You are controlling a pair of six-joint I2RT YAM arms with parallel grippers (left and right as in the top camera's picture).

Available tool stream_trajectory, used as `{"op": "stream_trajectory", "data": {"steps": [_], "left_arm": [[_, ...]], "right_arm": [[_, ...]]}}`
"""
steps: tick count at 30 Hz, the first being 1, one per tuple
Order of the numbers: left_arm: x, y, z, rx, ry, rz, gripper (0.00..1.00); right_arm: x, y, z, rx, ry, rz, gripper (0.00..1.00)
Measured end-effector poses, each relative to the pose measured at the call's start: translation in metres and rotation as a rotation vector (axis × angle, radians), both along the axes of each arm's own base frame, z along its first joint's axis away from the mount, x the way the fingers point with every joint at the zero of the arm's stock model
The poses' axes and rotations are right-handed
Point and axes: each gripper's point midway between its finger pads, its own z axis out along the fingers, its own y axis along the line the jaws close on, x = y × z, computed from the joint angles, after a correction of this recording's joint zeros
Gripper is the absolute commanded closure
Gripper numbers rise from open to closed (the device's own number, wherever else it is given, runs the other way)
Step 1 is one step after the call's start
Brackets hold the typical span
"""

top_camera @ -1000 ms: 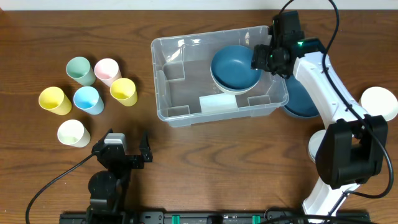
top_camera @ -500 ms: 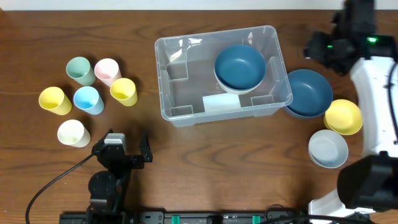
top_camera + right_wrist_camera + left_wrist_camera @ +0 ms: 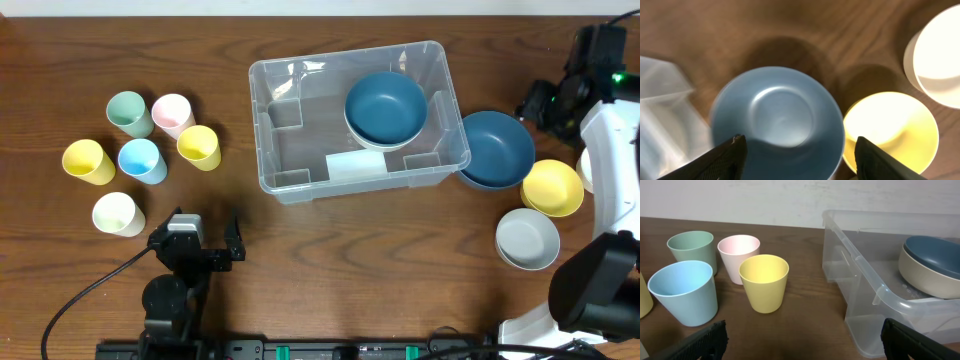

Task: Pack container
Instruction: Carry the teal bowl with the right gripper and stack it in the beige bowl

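**Container** [image 3: 256,130]: stiff, slick plastic, apparently light; grip the rolled rim. Right tool [image 3: 799,154] open, empty, over a blue bowl [image 3: 775,120]; left tool [image 3: 807,342] open.

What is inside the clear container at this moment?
One dark blue bowl sits in the container, at its far right. A pale label shows by the near wall. A white bowl lies under the blue bowl.

Large clear rectangular container [image 3: 300,140], sitting upright mid-desk, lying slightly askew, holding a dark blue bowl [image 3: 385,107]
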Motion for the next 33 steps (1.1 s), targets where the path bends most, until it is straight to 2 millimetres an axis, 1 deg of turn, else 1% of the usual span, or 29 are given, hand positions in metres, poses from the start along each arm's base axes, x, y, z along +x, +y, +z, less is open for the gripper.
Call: {"op": "stream_trajectory", "data": {"steps": [5, 8, 11, 15, 20, 23, 31, 33], "left_arm": [[0.000, 0.000, 0.000, 0.000, 0.000, 0.000, 0.02], [0.000, 0.000, 0.000, 0.000, 0.000, 0.000, 0.02], [0.000, 0.000, 0.000, 0.000, 0.000, 0.000, 0.02], [0.000, 0.000, 0.000, 0.000, 0.000, 0.000, 0.02], [0.000, 0.000, 0.000, 0.000, 0.000, 0.000, 0.02], [0.000, 0.000, 0.000, 0.000, 0.000, 0.000, 0.02], [0.000, 0.000, 0.000, 0.000, 0.000, 0.000, 0.02], [0.000, 0.000, 0.000, 0.000, 0.000, 0.000, 0.02]], "right_arm": [[-0.012, -0.012, -0.035, -0.025, 0.041, -0.038, 0.30], [-0.015, -0.019, -0.043, -0.032, 0.044, -0.058, 0.30], [-0.011, -0.026, -0.047, -0.046, 0.018, -0.068, 0.30], [-0.008, -0.029, -0.057, -0.063, -0.007, -0.062, 0.35], [-0.016, -0.028, -0.083, -0.068, 0.001, -0.050, 0.43], [-0.020, -0.027, -0.093, -0.071, 0.006, -0.044, 0.51], [-0.015, -0.028, -0.093, -0.080, -0.022, -0.041, 0.76], [-0.013, -0.029, -0.092, -0.082, -0.029, -0.042, 0.79]]}}
